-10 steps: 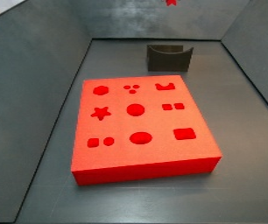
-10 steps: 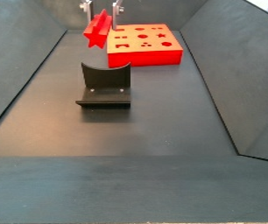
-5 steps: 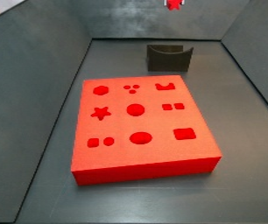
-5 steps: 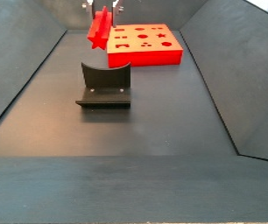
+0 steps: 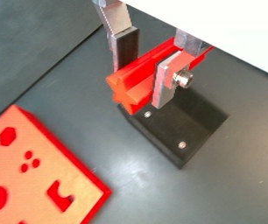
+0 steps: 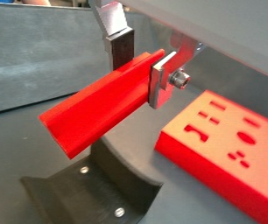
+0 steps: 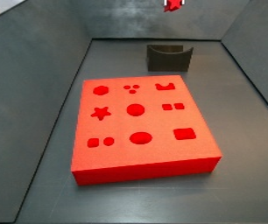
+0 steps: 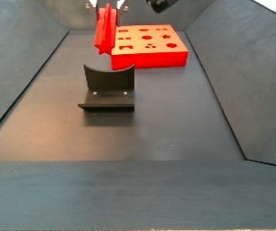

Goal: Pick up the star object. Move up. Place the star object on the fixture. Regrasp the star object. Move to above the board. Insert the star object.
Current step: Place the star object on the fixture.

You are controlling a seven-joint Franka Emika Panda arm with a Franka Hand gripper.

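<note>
The star object (image 5: 134,80), a slim bright red peg, is held in the air with my gripper (image 5: 146,73) shut on it. Both wrist views show it between the silver fingers (image 6: 161,80), jutting out well past them (image 6: 92,114). Straight beneath it stands the fixture (image 5: 178,129), a dark block. In a side view the peg (image 8: 102,29) hangs above and behind the fixture (image 8: 108,87), beside the board (image 8: 151,45). The other side view catches only the peg's tip (image 7: 174,4) at the frame's edge, above the fixture (image 7: 169,58) and the board (image 7: 137,127).
Dark sloping walls (image 8: 26,81) enclose the grey floor (image 8: 141,153) on both sides. The board (image 6: 230,149) lies close beside the fixture (image 6: 95,188) in a wrist view, its shaped holes facing up.
The held peg has turned with the gripper: a side view showed its star face, now it shows a narrow upright strip. It has shifted slightly towards the fixture.
</note>
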